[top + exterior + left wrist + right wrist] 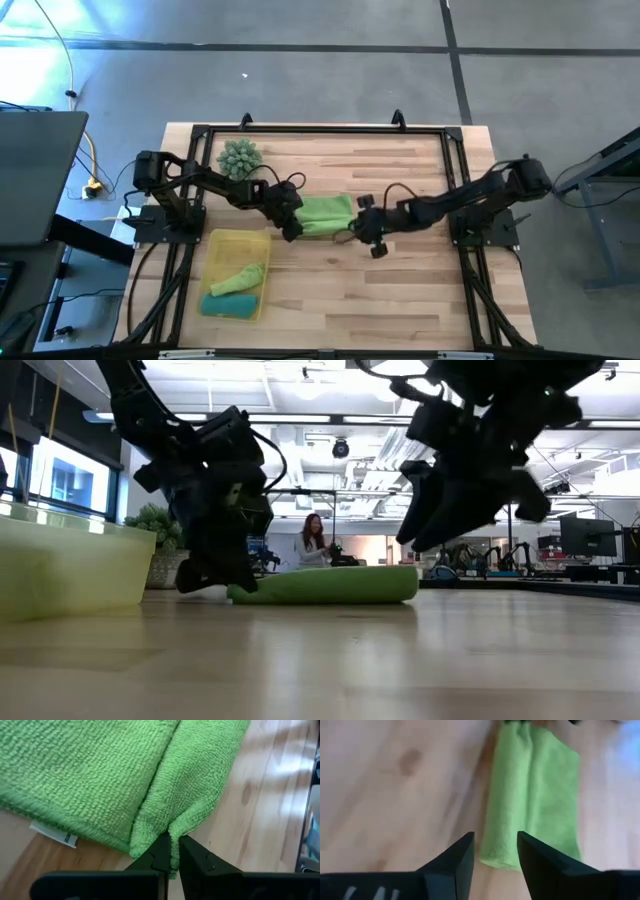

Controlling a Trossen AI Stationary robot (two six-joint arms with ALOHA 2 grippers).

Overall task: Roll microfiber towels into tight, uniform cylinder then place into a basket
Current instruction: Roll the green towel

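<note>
Two of the three towels look dealt with: a rolled teal microfiber towel (232, 305) and a lime-green microfiber towel (240, 277) already lie in the shallow translucent yellow plastic basket (262, 240) at the lower left of the high view. The teal one reads as a cylinder; the green one above it looks looser, though that is hard to judge from here. What remains is the second lime-green microfiber towel (326, 214), lying at the centre of the wooden table (400, 290) with one long edge turned over into a partial roll — not yet a tight cylinder, by my reading.

The left gripper (172, 851) is down at the towel's left end, its dark fingers pinched nearly together on a fold of the rolled edge. The right gripper (495, 851) hangs just off the towel's right end with its fingers parted and nothing between them, lined up with the roll but clear of it in the low view — released, I would say. A spiky pale-green ball (240, 156) sits at the table's upper left, untouched.
</note>
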